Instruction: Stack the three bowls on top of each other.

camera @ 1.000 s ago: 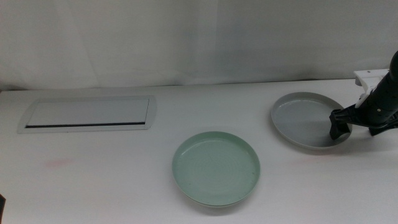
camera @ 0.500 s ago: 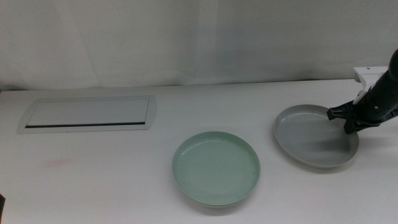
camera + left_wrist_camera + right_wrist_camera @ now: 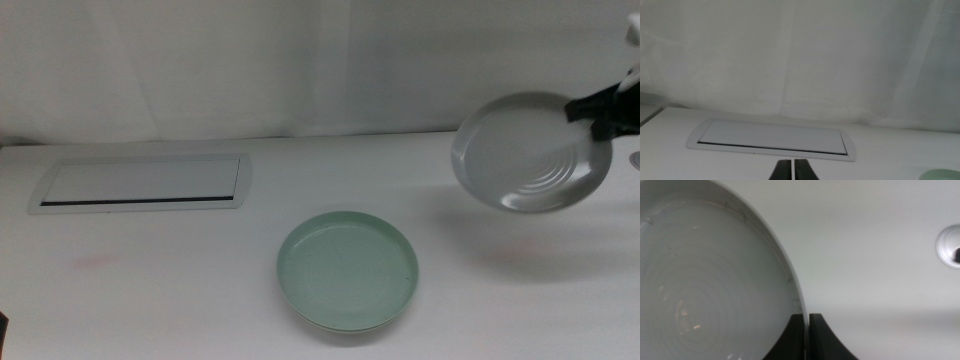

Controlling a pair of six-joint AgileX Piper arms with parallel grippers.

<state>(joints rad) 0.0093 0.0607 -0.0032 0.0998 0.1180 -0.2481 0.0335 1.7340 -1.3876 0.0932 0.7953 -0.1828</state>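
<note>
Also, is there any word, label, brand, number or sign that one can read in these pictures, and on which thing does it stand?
None can be read.
Grey bowl, held by its rim in the right end effector: concentric rings only, no text.
Pale green bowl: plain.
White panel: a dark slot, no label.
Left end effector: no marking shows.

The grey bowl looks like smooth glazed ceramic or hard plastic, with a soft sheen and fine concentric rings catching the light on its surface. The green bowl has a smooth satin finish with faint speckling. The table is a matt white surface, plain and even. The panel looks like smooth matt white plastic or painted metal. The right gripper has dark, matt jaws. Behind hangs white cloth, softly creased.
</note>
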